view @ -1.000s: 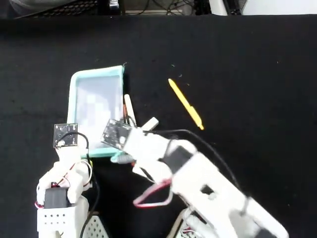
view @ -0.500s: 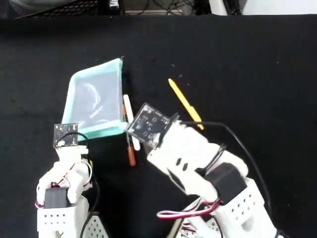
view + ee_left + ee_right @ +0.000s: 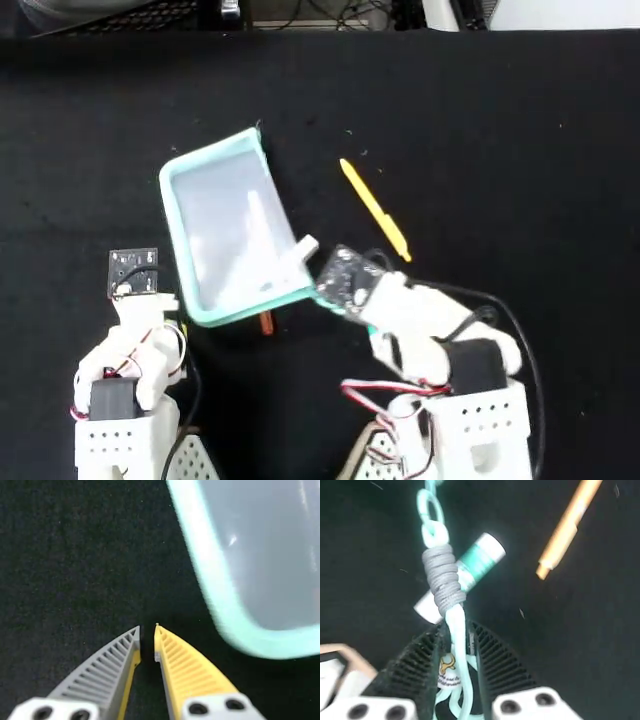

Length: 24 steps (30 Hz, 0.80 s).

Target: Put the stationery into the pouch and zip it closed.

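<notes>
Gripped in the right pincer (image 3: 460, 630): the zip cord (image 3: 442, 577) of the teal pouch (image 3: 235, 235), lying tilted on the desk (image 3: 500, 120) before both arms. Left pincer (image 3: 147, 630) narrow and empty, near its corner. Probably light, limp, easily dragged; better to pin the sewn edge and pull gently.

A translucent pouch (image 3: 235, 235) with mint-green trim lies tilted on the black counter (image 3: 500, 130). A yellow pen (image 3: 375, 210) lies apart beside it. An orange pen tip (image 3: 266, 322) peeks from beneath.
</notes>
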Each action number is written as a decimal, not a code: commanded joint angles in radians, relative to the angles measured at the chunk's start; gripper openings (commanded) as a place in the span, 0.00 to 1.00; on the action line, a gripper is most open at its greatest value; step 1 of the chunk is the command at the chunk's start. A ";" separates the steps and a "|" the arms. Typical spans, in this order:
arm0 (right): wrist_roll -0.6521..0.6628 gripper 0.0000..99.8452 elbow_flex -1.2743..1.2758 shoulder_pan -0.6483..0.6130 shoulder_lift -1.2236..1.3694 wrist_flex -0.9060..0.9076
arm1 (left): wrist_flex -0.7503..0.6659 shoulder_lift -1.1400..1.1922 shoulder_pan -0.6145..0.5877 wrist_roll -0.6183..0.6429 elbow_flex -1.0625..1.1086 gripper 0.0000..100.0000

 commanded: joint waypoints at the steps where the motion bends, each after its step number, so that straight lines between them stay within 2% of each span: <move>1: 0.060 0.02 0.113 0.109 -0.044 -0.103 | -0.011 0.005 0.010 0.003 0.015 0.07; 4: 0.043 0.13 0.185 0.104 -0.045 -0.127 | -0.011 0.005 0.010 0.003 0.015 0.07; 8: 0.005 0.32 0.156 0.021 -0.045 -0.121 | -0.011 0.005 0.012 0.003 0.015 0.07; 13: -0.098 0.30 0.064 -0.140 -0.044 -0.078 | -0.011 0.005 0.010 0.003 0.015 0.07; 17: -0.190 0.29 0.045 -0.253 -0.041 -0.137 | -0.011 0.005 0.010 0.003 0.015 0.07; 20: -0.196 0.29 0.093 -0.222 0.008 -0.244 | -0.011 0.005 0.010 0.003 0.015 0.07; 24: -0.203 0.29 0.108 -0.107 0.151 -0.407 | -0.011 0.005 0.010 0.003 0.015 0.07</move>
